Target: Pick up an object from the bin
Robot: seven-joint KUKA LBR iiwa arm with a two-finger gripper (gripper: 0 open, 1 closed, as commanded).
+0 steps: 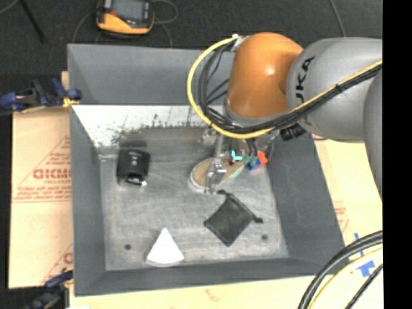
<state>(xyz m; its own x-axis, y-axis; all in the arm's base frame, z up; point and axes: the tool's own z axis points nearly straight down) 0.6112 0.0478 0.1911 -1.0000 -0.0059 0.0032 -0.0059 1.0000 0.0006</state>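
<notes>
Bin walls (87,192) stand well clear of pincer (217,175) over tan disc (199,172).

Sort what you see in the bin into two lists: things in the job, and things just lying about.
Job: end effector; tan round disc beneath it, mid-bin; grey bin.
Lying about: black box at left; black square pad; white wedge near the front wall.
</notes>
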